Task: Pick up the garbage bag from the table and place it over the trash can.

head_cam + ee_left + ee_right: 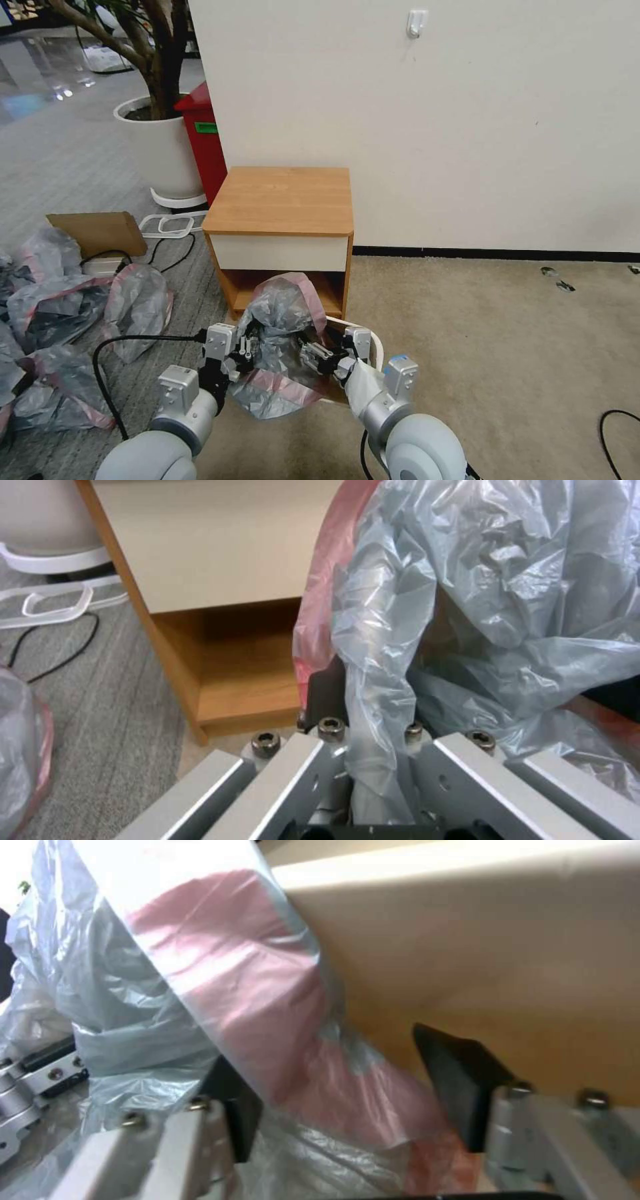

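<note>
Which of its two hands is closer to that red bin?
Left. The left end effector is on the bag's side toward the red bin; the right end effector is on the bag's far side.

A white round planter (160, 150) holding a tree stands beside a red bin (203, 143) with a green label. A flat cardboard piece (100, 232) lies on the grey carpet. Bunched grey-and-pink bags (60, 313) lie left of the left hand (245, 352). A white wall hook (417, 22) is mounted above.

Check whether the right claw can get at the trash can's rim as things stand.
Probably yes: the right claw hangs close beside the trash can rim, with only the loose garbage bag between them.
</note>
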`<state>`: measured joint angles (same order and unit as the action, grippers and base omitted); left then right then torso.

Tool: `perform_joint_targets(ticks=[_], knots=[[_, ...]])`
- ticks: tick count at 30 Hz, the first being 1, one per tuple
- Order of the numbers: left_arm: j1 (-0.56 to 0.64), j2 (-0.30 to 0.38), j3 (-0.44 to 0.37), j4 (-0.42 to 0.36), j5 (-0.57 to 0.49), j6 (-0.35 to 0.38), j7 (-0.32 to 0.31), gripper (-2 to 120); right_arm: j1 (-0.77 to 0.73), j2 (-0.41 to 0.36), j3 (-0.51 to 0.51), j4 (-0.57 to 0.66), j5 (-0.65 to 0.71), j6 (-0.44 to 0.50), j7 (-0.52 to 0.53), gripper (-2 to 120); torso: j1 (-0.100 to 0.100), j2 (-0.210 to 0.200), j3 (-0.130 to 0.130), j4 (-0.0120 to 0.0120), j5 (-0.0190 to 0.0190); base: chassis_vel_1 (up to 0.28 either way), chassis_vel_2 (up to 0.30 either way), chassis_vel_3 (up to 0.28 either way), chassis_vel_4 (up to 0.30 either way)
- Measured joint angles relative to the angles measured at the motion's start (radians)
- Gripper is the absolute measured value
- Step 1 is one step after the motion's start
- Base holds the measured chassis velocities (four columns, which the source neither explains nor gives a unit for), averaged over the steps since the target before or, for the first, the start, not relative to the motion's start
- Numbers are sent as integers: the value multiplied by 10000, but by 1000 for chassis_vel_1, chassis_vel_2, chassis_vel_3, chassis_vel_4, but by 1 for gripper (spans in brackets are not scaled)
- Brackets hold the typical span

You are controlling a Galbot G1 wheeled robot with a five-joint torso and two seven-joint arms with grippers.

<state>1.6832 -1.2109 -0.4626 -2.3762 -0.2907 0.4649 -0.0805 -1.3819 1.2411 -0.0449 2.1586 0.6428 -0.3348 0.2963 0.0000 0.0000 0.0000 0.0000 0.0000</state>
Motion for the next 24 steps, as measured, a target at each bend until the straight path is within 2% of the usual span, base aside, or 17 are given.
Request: perform_joint_targets(ticks=[3,4,7,9,13,16,24], knots=[[-5,-1,-18,-4,-8,2,0,0,-22,0,-20,-13,-46,55,-26,47,0,0,0,0,0,0,0,0,0],[-8,3,-43,-4,-12,2,-3,0,-35,3,-31,-14,-76,94,-39,39,0,0,0,0,0,0,0,0,0],[-22,16,-86,-3,-28,3,-6,0,-74,6,-34,-14,-152,165,-69,25,0,0,0,0,0,0,0,0,0],[-37,17,-97,-4,-33,3,-6,0,-92,6,-34,-14,-185,185,-82,22,0,0,0,0,0,0,0,0,0],[-103,7,-128,47,-47,7,-26,0,-269,-11,-37,54,-404,298,-257,4,0,0,0,0,0,0,0,0,0],[-134,-1,-137,84,-50,10,-38,0,-382,-38,-68,128,-536,348,-329,0,0,1,0,0,0,0,0,0,0],[-167,90,-154,147,-54,14,-41,0,-854,-340,-175,919,-1082,565,-773,0,0,0,0,0,0,0,0,0,0]])
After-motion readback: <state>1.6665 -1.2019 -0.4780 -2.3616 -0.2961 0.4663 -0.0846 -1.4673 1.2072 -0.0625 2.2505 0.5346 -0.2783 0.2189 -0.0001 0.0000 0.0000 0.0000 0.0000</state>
